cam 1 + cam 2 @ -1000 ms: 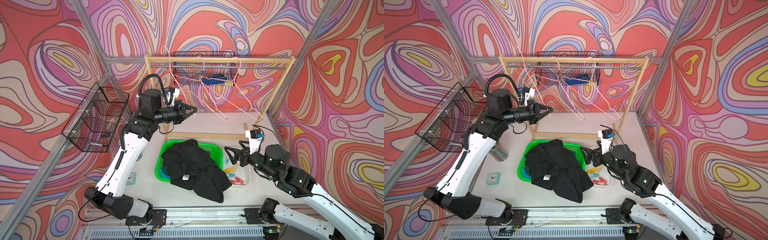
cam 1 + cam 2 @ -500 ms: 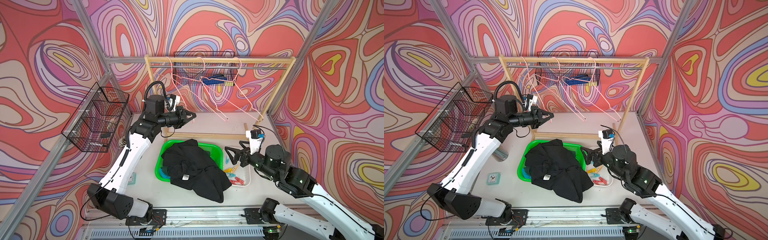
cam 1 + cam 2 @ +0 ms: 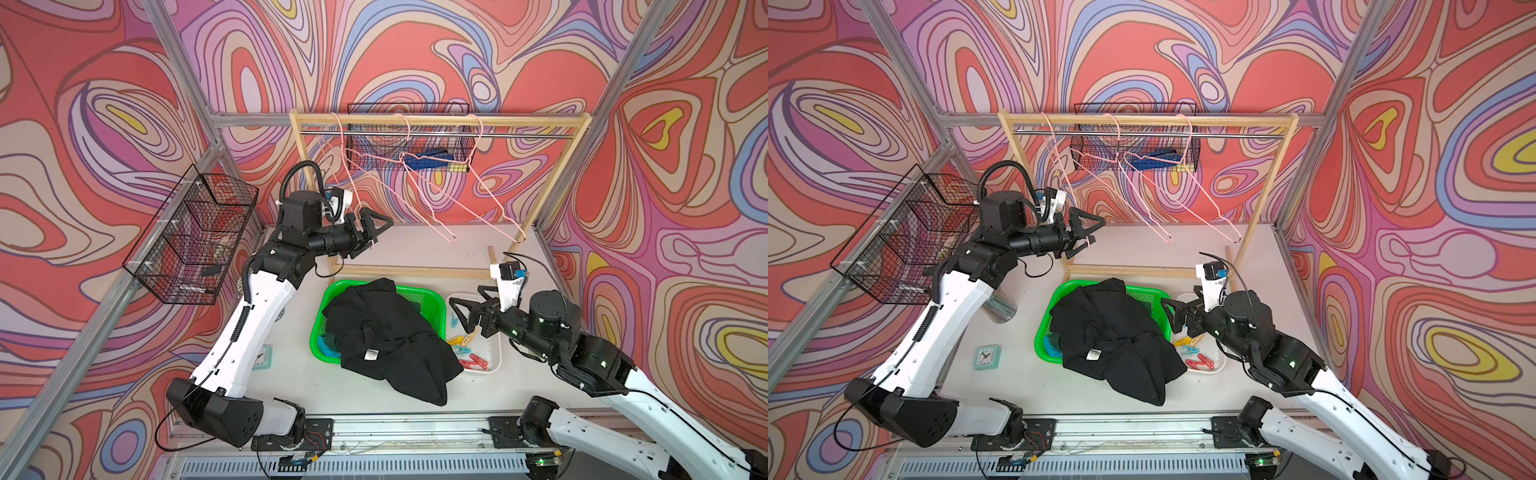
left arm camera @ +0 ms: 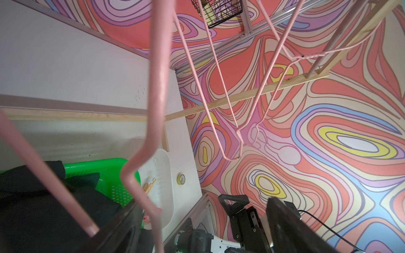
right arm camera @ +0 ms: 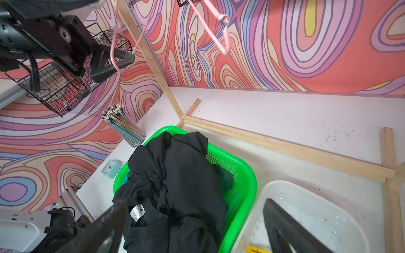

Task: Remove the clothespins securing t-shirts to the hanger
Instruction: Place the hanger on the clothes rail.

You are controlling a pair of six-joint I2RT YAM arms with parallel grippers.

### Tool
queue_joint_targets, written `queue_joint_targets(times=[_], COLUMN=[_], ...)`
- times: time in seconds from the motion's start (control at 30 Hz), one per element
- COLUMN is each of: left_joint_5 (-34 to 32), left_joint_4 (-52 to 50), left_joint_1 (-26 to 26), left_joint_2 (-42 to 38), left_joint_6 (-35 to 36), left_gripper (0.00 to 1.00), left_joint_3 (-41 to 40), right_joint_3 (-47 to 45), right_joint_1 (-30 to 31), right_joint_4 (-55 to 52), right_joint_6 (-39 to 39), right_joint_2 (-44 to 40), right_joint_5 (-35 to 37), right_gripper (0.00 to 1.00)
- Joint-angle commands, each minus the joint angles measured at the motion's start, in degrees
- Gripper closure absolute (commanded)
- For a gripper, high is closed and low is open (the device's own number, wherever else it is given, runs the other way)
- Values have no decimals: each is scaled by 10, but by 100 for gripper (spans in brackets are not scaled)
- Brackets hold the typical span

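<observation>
The clothespins, in yellow, light blue and red, are seen lying loose in a white tray right of centre in the lower half of both top views; their number cannot be told. Just left of the tray, the t-shirts are heaped in a green basket: a black one is piled on top and spills over the near rim onto the table, a turquoise patch is glimpsed beneath it at the basket's left edge, and a dark green fold is seen in the right wrist view.

The right gripper is held high over the gap between basket and tray, its jaws spread wide with nothing between them.

Above centre, three bare pink wire hangers are hung from the rail of a wooden rack. The lower corner of the leftmost hanger is found between the jaws of the left gripper, left of centre; those jaws are parted and the wire is not clamped.

A small clock is set on the table at lower left.
</observation>
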Motion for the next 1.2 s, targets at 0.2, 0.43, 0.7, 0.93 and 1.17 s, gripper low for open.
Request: queue_joint_targets(times=[0.2, 0.43, 0.7, 0.93, 1.17], left_joint_5=[-48, -97, -205, -275, -304], left_joint_4=[-82, -196, -246, -274, -290], left_joint_1=[5, 6, 6, 7, 7], left_joint_2=[-44, -23, -45, -81, -122], left_joint_6=[76, 155, 219, 251, 264], left_gripper=[0, 0, 0, 0, 0], left_joint_3=[54, 153, 158, 102, 14], right_joint_3=[-12, -24, -48, -82, -98], right_joint_1=[1, 1, 1, 1, 2], right_joint_4=[-33, -52, -64, -50, -53], right_joint_6=[28, 31, 47, 39, 45], right_joint_2=[40, 92, 173, 195, 196], right_joint_5=[-18, -74, -125, -163, -176], right_gripper=[2, 2, 2, 2, 16])
